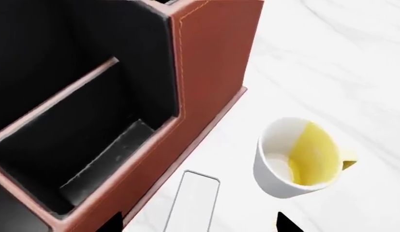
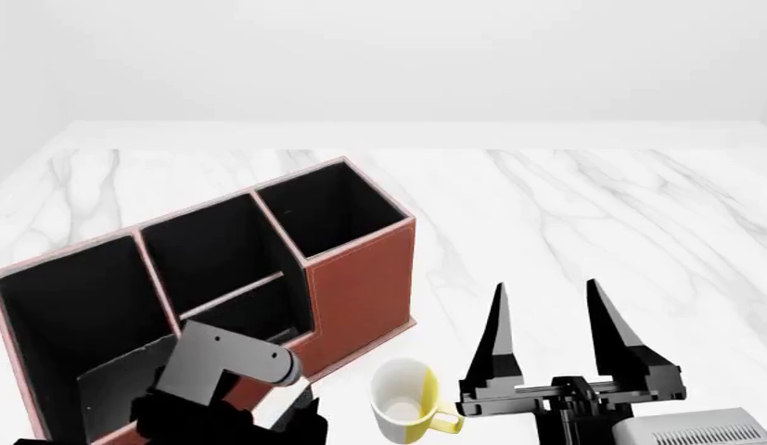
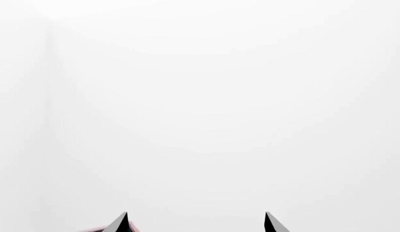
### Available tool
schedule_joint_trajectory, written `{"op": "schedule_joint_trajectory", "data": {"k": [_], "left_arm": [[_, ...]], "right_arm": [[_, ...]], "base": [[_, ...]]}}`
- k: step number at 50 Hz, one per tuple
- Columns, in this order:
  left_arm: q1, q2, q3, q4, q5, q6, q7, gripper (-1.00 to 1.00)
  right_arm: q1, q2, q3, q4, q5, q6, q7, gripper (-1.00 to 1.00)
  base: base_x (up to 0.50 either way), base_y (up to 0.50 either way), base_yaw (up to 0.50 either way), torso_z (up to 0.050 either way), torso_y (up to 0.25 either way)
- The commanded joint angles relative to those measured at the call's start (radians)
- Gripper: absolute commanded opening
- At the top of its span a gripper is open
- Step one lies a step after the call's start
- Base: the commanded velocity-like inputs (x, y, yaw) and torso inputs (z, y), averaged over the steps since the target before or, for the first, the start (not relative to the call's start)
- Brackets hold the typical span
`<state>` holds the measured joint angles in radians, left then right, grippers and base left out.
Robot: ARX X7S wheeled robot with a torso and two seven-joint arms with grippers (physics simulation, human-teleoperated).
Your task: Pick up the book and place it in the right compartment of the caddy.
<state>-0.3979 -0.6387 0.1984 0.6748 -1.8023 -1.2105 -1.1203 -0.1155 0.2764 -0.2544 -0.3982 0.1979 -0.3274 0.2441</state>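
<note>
Caddy (image 2: 358,278) sits far left on the marble table (image 2: 581,213), w/ its right compartment (image 2: 339,218) at the end nearest centre and its mouth unobstructed.

L gripper (image 1: 200,224) is low beside the caddy's front wall, jaws wide apart, holding nothing.

Between its tips is a thin white slab w/ grey outline, prob. the book (image 1: 193,195) seen edge-on. It's on the table just beside the caddy, apart from the mug (image 1: 300,157).

Book looks stiff, light and thin, w/ smooth covers that may slip, so best pinched across both covers, mid-height.

R gripper (image 2: 550,320) is raised right of the mug, jaws open & empty.

Surface is glossy white marble, likely slick. Room is plain white walls.
</note>
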Motion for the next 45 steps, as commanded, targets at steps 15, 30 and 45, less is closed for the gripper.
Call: {"op": "schedule_joint_trajectory", "data": {"k": [15,30,45], "left_arm": [[-0.004,0.003,0.026,-0.038,0.107,-0.025,0.071,1.00],[0.014,0.004,0.041,-0.039,0.146,-0.022,0.111,1.00],[0.040,-0.004,0.048,-0.051,0.204,-0.014,0.157,1.00]], "right_arm": [[-0.002,-0.005,0.010,0.003,-0.008,-0.010,-0.012,1.00],[0.001,0.000,0.005,0.007,-0.007,-0.011,-0.006,1.00],[0.001,0.005,-0.002,0.010,-0.006,-0.014,-0.002,1.00]], "base": [[0.00,0.00,0.00,0.000,0.000],[0.00,0.00,0.00,0.000,0.000],[0.00,0.00,0.00,0.000,0.000]]}}
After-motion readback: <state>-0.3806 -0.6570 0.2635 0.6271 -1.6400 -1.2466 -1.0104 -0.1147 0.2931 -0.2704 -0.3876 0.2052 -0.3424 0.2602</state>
